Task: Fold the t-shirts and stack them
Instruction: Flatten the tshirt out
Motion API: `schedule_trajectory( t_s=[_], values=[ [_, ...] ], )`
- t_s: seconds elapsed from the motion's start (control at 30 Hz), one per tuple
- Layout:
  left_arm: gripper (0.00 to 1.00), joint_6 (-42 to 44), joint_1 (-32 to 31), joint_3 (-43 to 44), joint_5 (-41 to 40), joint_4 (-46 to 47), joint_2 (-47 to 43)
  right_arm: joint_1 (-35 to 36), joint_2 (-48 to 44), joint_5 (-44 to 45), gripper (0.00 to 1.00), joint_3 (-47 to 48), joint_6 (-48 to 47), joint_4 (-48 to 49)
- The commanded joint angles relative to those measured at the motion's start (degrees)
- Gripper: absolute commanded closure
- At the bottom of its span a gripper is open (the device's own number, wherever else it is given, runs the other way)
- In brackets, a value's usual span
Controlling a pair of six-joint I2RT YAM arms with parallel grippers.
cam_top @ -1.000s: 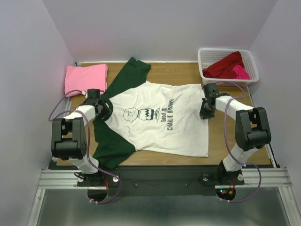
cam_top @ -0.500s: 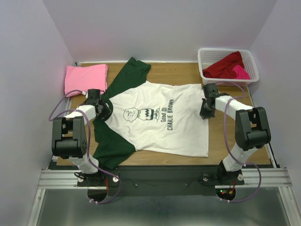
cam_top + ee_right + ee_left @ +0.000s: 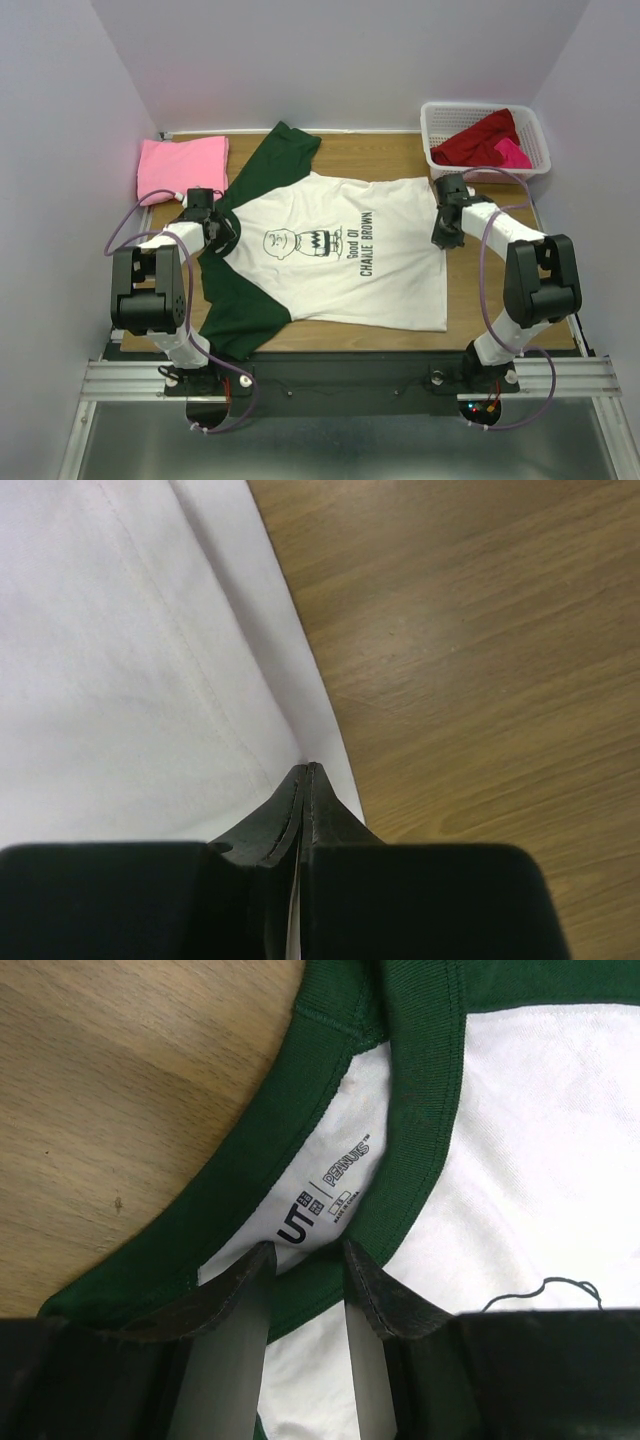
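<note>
Top view: left gripper (image 3: 224,230) is covering the collar of the white tee (image 3: 340,270). Right gripper (image 3: 443,240) is hiding the hem under it, and its fingertips aren't showing. Dark red tee (image 3: 480,140) and magenta tee (image 3: 512,155) are sitting partly hidden behind the basket (image 3: 440,118) wall. Left wrist view is cropping the tee. Neck label (image 3: 320,1195) small print is too tiny to read. Right wrist view: hem edge is vanishing between closed fingers (image 3: 262,832).

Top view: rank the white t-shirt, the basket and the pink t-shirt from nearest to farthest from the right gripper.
1. white t-shirt, centre of the table: the right gripper is shut on its hem.
2. basket, far right corner, beyond the gripper.
3. pink t-shirt, far left corner, across the table.
</note>
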Motion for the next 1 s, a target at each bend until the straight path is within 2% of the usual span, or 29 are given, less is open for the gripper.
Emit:
schedule_trajectory(
  t_s=[0.0, 0.53, 0.77, 0.8, 0.9, 0.93, 0.97],
  values=[
    [0.55, 0.25, 0.61, -0.3, -1.75, -3.08, 2.33, -0.43, -2.38, 4.91, 0.99, -2.03, 2.28, -1.84],
    [0.56, -0.36, 1.14, -0.56, -2.45, -4.05, 3.21, -0.86, -10.82, 8.77, 0.99, -6.16, 6.68, -3.51],
    [0.56, -0.28, 1.49, -0.48, -2.11, -4.31, 2.86, -2.71, -5.99, 6.5, 0.99, -8.54, 8.0, -3.34],
    [0.55, -0.1, 1.49, -0.48, -1.93, -4.4, 2.51, -2.62, -5.82, 6.15, 0.98, -8.37, 7.92, -3.25],
    [0.51, 0.25, 1.49, -0.04, -1.14, -5.36, -0.21, -2.62, -6.25, 5.35, 0.81, -6.17, 6.08, -3.25],
    [0.47, 0.25, 1.49, 0.14, -0.88, -5.72, -1.18, -2.62, -6.78, 5.0, 0.75, -4.17, 5.55, -3.25],
    [0.45, 0.25, 1.49, 0.4, -0.35, -6.07, -2.06, -2.62, -7.3, 4.82, 0.63, -3.1, 4.93, -3.34]
  ],
)
